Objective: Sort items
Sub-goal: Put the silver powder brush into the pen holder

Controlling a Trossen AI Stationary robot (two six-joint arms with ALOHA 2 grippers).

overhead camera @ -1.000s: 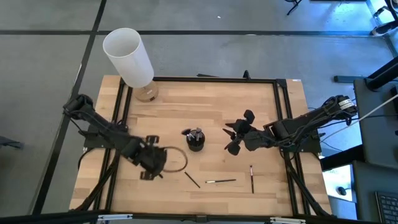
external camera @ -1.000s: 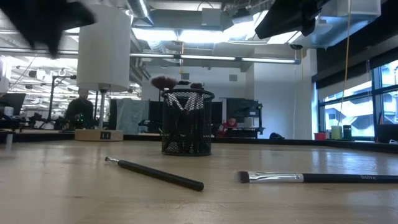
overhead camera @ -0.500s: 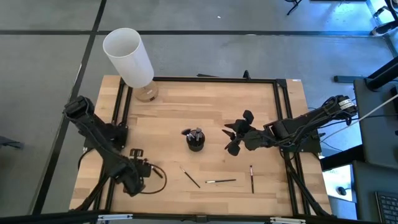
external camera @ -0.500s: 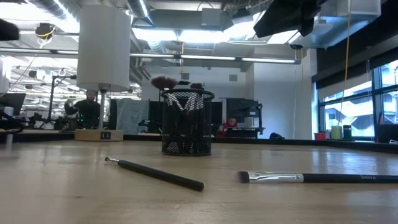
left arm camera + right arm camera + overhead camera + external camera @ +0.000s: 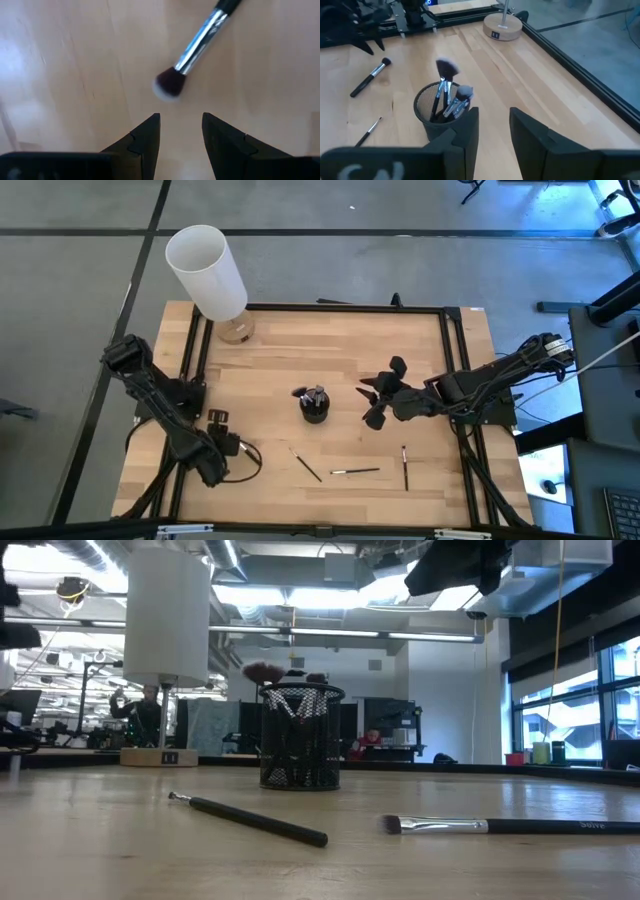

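left gripper [image 5: 180, 131] hangs empty, fingers narrowly parted, over a brush [image 5: 197, 47] on the bench [image 5: 60, 60]. light, stiff, likely to roll; best pinched mid-handle, not bristles. right gripper [image 5: 492, 125] idles, slightly open.

Left gripper [image 5: 212, 468] has swung back from mid-table toward the near-left edge, now low over the wood. A short brush [image 5: 197, 48] lies just ahead of its parted fingers [image 5: 145, 137], seemingly dropped there. Background person [image 5: 148, 708] shifted slightly.
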